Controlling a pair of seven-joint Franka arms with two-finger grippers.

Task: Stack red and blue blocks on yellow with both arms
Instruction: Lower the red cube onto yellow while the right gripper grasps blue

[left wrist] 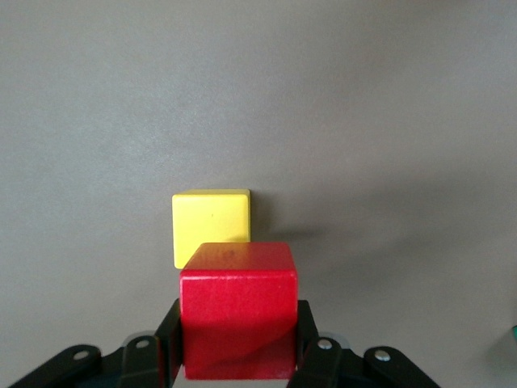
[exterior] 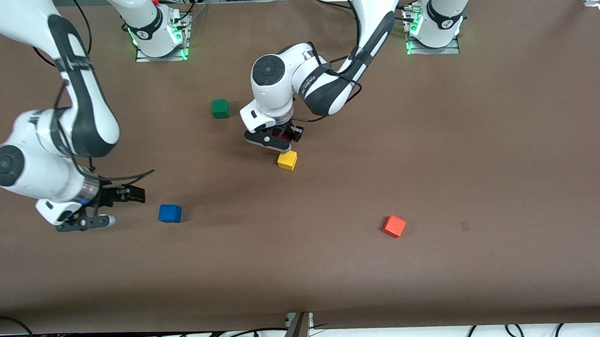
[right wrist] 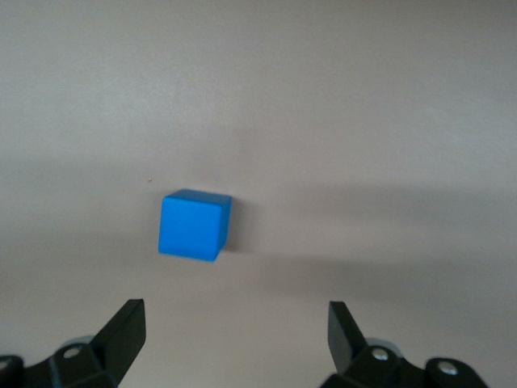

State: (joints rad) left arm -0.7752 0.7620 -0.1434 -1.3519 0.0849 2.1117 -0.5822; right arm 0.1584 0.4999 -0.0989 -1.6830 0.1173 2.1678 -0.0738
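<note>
Left gripper (exterior: 278,141): it pinches the red block (left wrist: 238,311) between its fingers, in the air, just beside the yellow block and partly over it.
Yellow block (exterior: 287,160): it sits on the brown table (exterior: 433,156), near the middle.
Right gripper (exterior: 108,207): its fingers are spread wide and hold nothing; it is raised, near the blue block.
Blue block (exterior: 170,213): it lies on the table, toward the right arm's end, nearer to the front camera than the yellow one.
Other cubes: the green cube (exterior: 220,108) and the orange-red cube (exterior: 394,226) lie apart on the table.
</note>
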